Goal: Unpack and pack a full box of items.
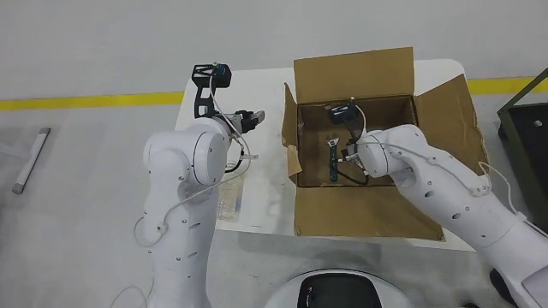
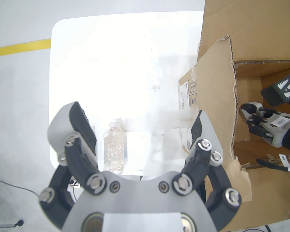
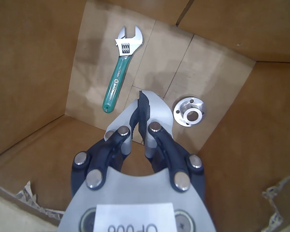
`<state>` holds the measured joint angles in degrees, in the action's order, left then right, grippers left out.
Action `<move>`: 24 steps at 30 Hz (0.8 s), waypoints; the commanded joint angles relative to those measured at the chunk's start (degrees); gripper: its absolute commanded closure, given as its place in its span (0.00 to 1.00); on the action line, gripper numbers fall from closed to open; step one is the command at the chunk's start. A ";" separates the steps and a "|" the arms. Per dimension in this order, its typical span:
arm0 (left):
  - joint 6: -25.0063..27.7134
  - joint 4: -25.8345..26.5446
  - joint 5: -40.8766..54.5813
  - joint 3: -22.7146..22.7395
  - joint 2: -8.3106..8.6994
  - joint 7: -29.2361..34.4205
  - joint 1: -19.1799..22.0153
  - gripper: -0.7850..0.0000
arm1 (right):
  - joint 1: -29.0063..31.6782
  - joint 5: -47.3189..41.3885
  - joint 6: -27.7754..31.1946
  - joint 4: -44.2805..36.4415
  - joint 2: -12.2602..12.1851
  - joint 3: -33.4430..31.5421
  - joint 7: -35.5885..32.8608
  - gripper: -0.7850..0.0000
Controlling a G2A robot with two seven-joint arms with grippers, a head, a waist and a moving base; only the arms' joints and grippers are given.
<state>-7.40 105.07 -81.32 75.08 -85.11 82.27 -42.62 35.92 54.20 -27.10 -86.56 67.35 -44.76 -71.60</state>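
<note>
Step in hand: looks like unpacking. The right gripper point(image 3: 140, 97) is hung inside the open brown cardboard box point(image 1: 353, 75), just above the box floor, between the two items lying in there.
Right fingers: pressed together with nothing caught in them, so they'd need to be spread before anything gets picked.
How it's best done: the green-handled adjustable wrench with the silver head point(image 3: 118, 73) is probably the easier grab. The handle should be straddled crosswise around its middle so it isn't tipped on the lift. It's lying flat, so the fingers have to be brought right down to the box floor, and the box walls should be kept clear of on the way out.
Trickier one: the round silver metal flange with the centre hole point(image 3: 189, 112) is sat flat close to a box wall, so less room is left for a finger on that side.
Wrench look: slim, with a glossy green grip and a bare steel head pointed at the box's far wall.
Flange look: shiny, low and flat, with small holes spaced around the ring.
Left fingers: the left gripper point(image 2: 139, 124) is held wide open and empty outside the box, over the white desk point(image 2: 125, 73).
Already out: a clear plastic bottle point(image 2: 114, 150) is laid on the desk, outside the box.
</note>
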 commanded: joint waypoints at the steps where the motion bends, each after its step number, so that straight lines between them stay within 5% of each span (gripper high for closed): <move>1: 0.00 0.00 0.00 0.00 0.00 0.00 0.00 0.00 | -1.14 -0.02 0.01 2.42 0.85 1.51 0.63 0.71; 10: 0.00 0.00 0.00 0.00 0.00 0.00 0.00 0.00 | -5.90 -4.46 2.15 14.13 4.97 6.18 3.96 0.55; 24: -1.31 -2.45 -4.54 3.94 0.72 -5.88 -1.74 0.00 | -10.71 -8.74 4.30 26.21 10.83 10.93 7.40 0.60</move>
<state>-8.59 102.77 -85.70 78.89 -84.41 76.47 -44.37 25.45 45.79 -22.91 -61.18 77.76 -34.07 -64.47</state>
